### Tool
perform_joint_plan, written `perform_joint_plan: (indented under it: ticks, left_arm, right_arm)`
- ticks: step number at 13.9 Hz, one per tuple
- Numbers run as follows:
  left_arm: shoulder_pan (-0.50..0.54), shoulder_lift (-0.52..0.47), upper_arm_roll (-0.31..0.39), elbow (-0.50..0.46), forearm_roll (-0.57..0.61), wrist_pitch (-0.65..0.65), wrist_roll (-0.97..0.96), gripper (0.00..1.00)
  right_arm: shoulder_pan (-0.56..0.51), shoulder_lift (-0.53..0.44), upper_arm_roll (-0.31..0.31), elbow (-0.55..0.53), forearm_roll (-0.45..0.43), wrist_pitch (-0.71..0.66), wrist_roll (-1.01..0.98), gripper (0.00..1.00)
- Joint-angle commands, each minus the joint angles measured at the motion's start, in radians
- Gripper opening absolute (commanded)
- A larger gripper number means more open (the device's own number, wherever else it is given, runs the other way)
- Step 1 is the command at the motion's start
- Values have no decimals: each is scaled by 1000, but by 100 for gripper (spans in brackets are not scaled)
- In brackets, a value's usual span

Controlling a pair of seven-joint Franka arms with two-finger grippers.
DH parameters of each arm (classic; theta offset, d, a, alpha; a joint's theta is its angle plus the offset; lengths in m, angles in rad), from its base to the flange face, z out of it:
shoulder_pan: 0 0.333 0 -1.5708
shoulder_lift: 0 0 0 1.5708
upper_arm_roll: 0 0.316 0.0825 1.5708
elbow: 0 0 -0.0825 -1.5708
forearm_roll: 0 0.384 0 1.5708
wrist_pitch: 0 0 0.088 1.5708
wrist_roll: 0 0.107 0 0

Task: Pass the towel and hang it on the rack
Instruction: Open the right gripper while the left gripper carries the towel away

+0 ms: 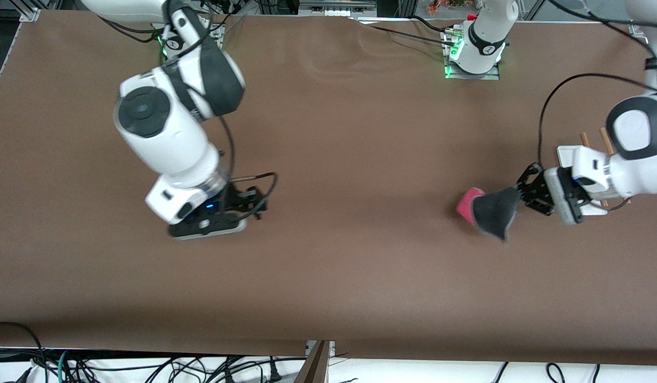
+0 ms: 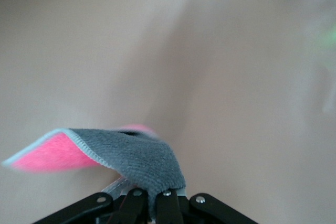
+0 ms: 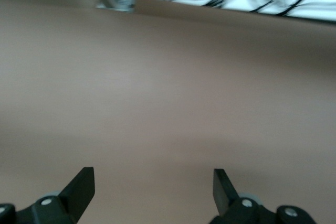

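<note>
My left gripper is shut on one corner of the towel and holds it in the air over the table, toward the left arm's end. The towel hangs with its dark grey face up and a bright pink fold showing at its free end. In the left wrist view the towel spreads out from between the closed fingers of my left gripper. The rack, with a white base and two brown rods, stands under my left arm and is mostly hidden by it. My right gripper is open and empty over bare table; it also shows in the right wrist view.
The brown table stretches between the two arms. Cables and a metal frame post lie past the table's edge nearest the front camera. The arm bases stand along the edge farthest from it.
</note>
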Motion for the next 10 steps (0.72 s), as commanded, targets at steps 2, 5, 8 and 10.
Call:
perform_joint_plan:
  ticks: [2,5,8,10]
  left_arm:
    - [105,-72,-9,-12,117,-130,-44,0]
    - [225,-71,-9,-9,193,-150,62,0]
    - [341,-49,-9,-12,234,-147,168,0]
    - [401,-12,-11,-10,234,-140,261,0]
  right_arm:
    - [-18,-49,-162,-4,-3,-47,-165,100]
    - [-106,-78,-181,-36,0,-81,-314,100]
    - [-194,-158,-146,-109,-1,-132,-305,100]
    - [-272,-288,-67,-281,-7,-115,-304,100]
